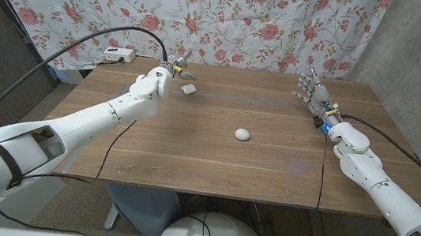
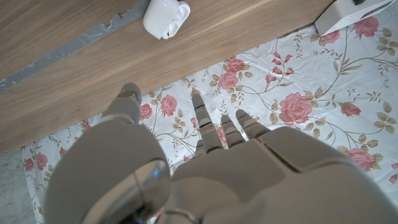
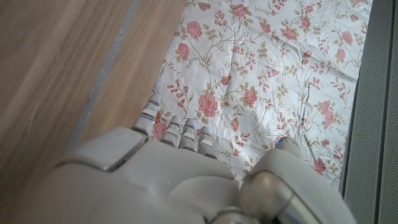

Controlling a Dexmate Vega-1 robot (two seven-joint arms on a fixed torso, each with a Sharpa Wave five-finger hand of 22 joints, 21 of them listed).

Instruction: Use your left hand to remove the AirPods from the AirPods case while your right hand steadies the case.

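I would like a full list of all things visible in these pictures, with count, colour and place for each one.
Small egg-like object: one, white, near the table's middle, apart from both hands.
AirPods case: one, white, near the table's far edge, just right of the left hand.
Power strip: one, white, on the table's far left corner.
Table: one, brown wood.
Backdrop cloth: one, white with pink roses, behind the table.
Left hand: white, at the far edge, holding nothing.
Right hand: white, far right corner, fingers apart, holding nothing.
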